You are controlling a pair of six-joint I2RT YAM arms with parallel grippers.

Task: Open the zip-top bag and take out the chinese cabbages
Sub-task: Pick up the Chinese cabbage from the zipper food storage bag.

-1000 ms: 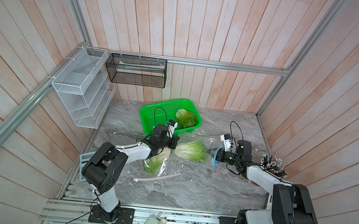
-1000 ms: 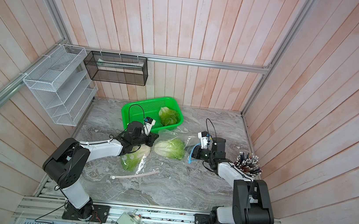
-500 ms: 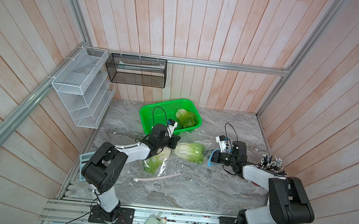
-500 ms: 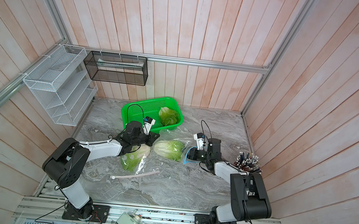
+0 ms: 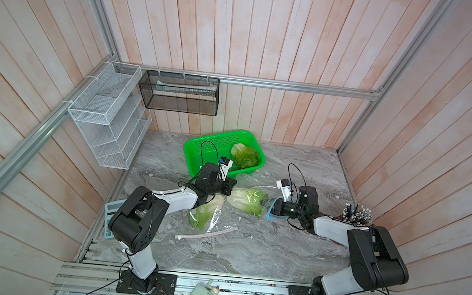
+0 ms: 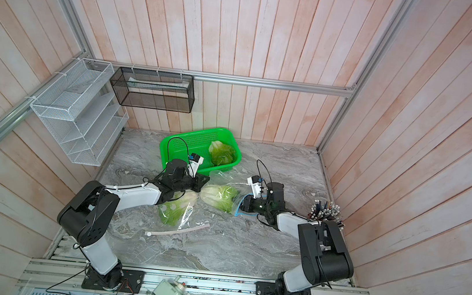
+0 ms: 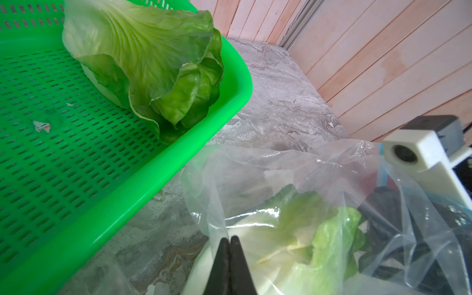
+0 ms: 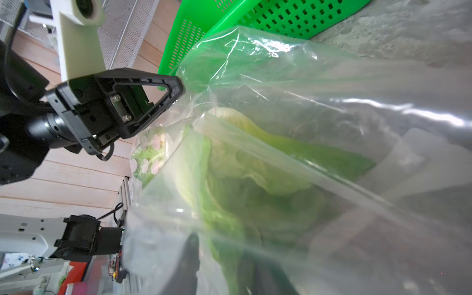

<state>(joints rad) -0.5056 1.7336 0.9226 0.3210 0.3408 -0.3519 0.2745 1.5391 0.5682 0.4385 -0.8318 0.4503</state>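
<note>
A clear zip-top bag point(image 5: 250, 180) lies mid-table with one chinese cabbage point(image 5: 248, 201) inside, green tips toward its blue-edged mouth. My left gripper point(image 5: 232, 185) is shut on the bag's film at the far end point(image 7: 231, 241); in the right wrist view the left gripper point(image 8: 178, 86) holds the plastic taut. My right gripper point(image 5: 270, 209) reaches into the mouth. Its fingers point(image 8: 190, 255) stand apart with leaf tips between them, blurred by plastic. A second cabbage point(image 5: 244, 155) lies in the green basket point(image 5: 198, 150). A third cabbage point(image 5: 204, 214) lies in plastic under my left forearm.
A pinkish strip point(image 5: 207, 232) lies on the marble in front of the cabbages. A holder full of pens point(image 5: 355, 215) stands at the right wall. A calculator point(image 5: 108, 212) is at the left edge. White wire shelves point(image 5: 108, 115) and a black mesh basket point(image 5: 180, 93) hang on the walls.
My right gripper has slid left into the bag's mouth and its jaws are still apart around the leaf tips. The left arm has stayed put, still pinching the bag.
</note>
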